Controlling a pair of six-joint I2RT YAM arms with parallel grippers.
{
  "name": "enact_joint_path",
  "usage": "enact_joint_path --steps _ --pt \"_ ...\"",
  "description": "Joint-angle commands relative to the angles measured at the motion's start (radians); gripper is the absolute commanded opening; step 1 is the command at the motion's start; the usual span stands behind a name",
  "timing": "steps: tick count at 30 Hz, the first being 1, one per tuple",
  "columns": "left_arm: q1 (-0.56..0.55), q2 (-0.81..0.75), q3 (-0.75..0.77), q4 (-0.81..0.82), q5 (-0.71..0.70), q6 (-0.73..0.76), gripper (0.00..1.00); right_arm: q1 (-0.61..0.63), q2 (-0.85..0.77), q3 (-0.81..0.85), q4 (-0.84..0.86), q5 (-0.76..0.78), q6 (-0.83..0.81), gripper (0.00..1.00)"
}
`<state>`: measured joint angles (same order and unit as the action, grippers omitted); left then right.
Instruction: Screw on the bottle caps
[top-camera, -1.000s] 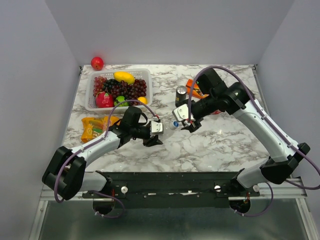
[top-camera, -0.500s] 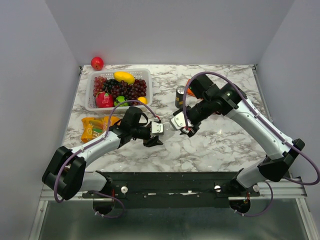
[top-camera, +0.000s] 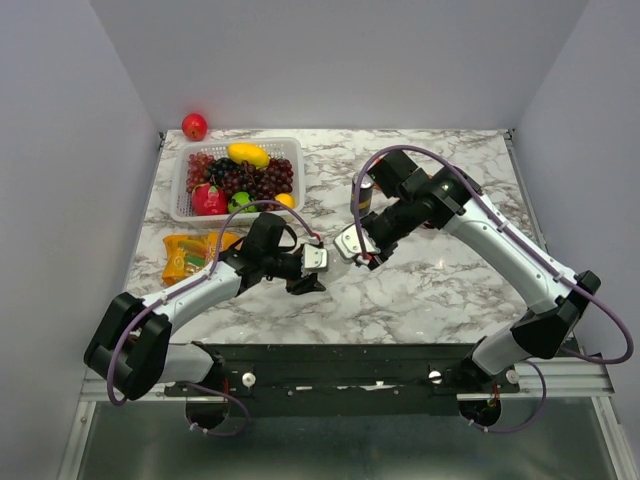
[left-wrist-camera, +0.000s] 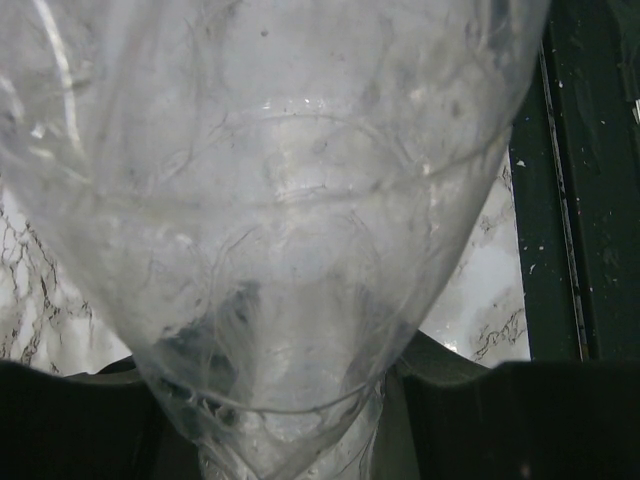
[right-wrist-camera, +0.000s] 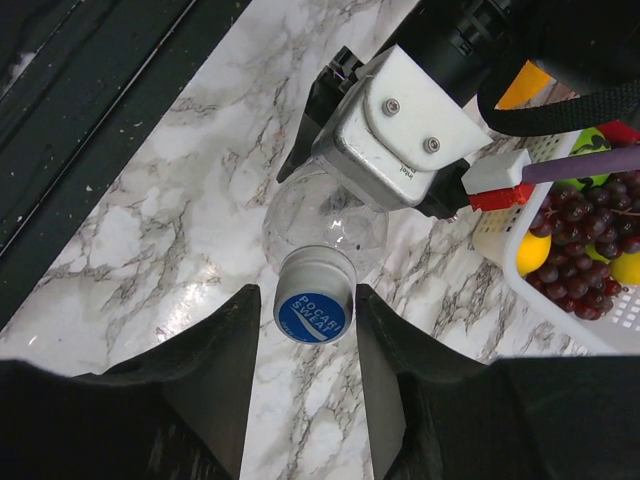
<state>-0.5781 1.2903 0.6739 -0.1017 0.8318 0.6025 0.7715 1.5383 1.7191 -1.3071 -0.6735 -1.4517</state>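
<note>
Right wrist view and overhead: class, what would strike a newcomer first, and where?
A blue cap sits between the right gripper's fingers, against the clear bottle the left gripper holds mid-table. A basket of bright fruit stands far left.

- The left arm (top-camera: 200, 285) stretches low and forward. The left gripper (top-camera: 312, 270) points right, its fingers (left-wrist-camera: 80, 420) clamped on the plain bottle (left-wrist-camera: 280, 200).
- The right arm (top-camera: 500, 235) arches over with a raised elbow. The right gripper (right-wrist-camera: 307, 300) faces the left one, its fingers (right-wrist-camera: 225, 370) closing on the blue cap (right-wrist-camera: 312, 312).
</note>
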Motion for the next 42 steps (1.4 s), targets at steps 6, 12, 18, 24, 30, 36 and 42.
enact_joint_path --steps 6,12,18,24,30,36,42 --pt "-0.003 -0.009 0.036 0.000 0.039 0.020 0.00 0.008 0.000 -0.035 0.040 0.054 -0.006 0.37" --pt "-0.009 -0.043 -0.013 0.223 -0.103 -0.111 0.00 0.005 0.058 0.031 0.046 0.069 0.242 0.16" --pt "-0.034 -0.124 -0.119 0.496 -0.407 -0.207 0.00 -0.024 0.141 0.148 0.037 -0.023 0.532 0.00" --pt "-0.063 -0.154 -0.158 0.576 -0.579 -0.276 0.00 -0.037 0.167 0.175 0.063 -0.072 0.712 0.00" --pt "-0.068 -0.155 -0.163 0.563 -0.536 -0.333 0.00 -0.040 0.163 0.174 0.069 -0.071 0.705 0.00" --pt "-0.097 -0.155 -0.185 0.588 -0.677 -0.371 0.00 -0.038 0.171 0.172 0.063 -0.078 0.741 0.00" --pt "-0.098 -0.160 -0.194 0.579 -0.660 -0.411 0.00 -0.038 0.171 0.175 0.063 -0.078 0.735 0.00"
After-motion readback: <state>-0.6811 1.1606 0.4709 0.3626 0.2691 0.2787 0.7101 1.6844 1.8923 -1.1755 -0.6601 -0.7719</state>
